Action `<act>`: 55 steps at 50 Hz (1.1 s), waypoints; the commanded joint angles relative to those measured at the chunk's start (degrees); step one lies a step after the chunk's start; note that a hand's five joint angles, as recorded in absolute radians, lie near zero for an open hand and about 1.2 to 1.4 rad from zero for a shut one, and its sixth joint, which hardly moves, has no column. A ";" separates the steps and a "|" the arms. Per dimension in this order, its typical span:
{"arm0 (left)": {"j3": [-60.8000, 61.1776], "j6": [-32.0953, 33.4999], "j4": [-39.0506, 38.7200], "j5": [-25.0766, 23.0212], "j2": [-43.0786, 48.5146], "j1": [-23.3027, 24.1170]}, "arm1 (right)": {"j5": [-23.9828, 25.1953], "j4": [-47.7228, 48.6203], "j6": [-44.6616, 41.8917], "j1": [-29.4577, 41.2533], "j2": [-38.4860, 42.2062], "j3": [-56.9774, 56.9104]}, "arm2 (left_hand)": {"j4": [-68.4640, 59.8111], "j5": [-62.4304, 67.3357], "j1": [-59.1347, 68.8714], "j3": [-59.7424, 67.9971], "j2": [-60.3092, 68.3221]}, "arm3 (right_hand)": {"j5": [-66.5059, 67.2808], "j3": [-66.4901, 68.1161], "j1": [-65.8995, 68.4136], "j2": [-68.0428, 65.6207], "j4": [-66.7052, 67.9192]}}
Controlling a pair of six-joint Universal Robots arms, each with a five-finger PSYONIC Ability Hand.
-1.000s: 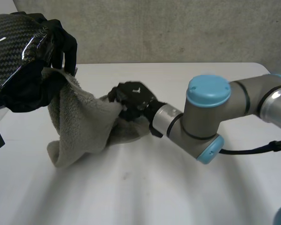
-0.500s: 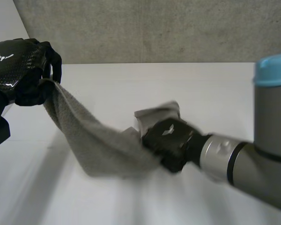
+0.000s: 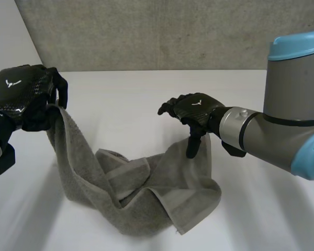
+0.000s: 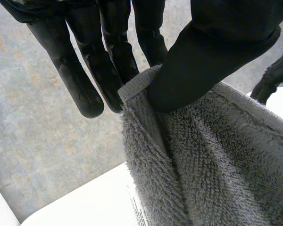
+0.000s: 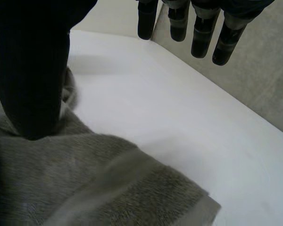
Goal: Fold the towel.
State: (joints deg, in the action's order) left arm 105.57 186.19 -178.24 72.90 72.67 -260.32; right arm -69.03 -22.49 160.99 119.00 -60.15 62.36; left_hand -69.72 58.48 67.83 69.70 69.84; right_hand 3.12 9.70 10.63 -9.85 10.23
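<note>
The left hand (image 3: 21, 97) pinches a corner of the grey towel (image 3: 146, 193) aloft at left, seemingly to spread it; the right hand (image 3: 196, 110), fingers wide, hovers over the heap on the worktop (image 3: 136, 99).

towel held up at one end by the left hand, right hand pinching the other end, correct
The right hand is open, not pinching: the right wrist view shows its thumb on the towel, fingers straight. The rest stands.
</note>
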 commanded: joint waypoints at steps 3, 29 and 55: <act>1.56 0.14 0.00 -0.04 -0.33 0.25 | -0.14 -0.54 -1.38 0.88 -0.06 5.75 | -10.28 11.52 12.17 10.30 10.16 | 7.90 11.31 10.38 -11.17 10.79; 5.78 -0.30 -2.64 0.14 0.63 -0.45 | -6.54 23.44 24.64 9.40 -6.05 29.84 | -10.28 11.52 12.17 10.30 10.16 | 10.08 13.50 12.57 -13.35 12.97; 7.89 -0.30 -2.64 0.05 -0.24 -2.21 | -20.00 29.61 22.44 13.19 2.84 26.67 | -10.28 11.52 12.17 10.30 10.16 | 41.71 45.12 44.19 -44.98 44.60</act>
State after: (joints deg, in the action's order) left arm 113.41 185.88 -180.88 73.06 72.41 -261.98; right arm -88.49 6.44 184.71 132.91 -55.49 87.50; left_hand -69.72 58.72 67.83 69.70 69.84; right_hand 33.83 44.45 51.07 -44.49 44.45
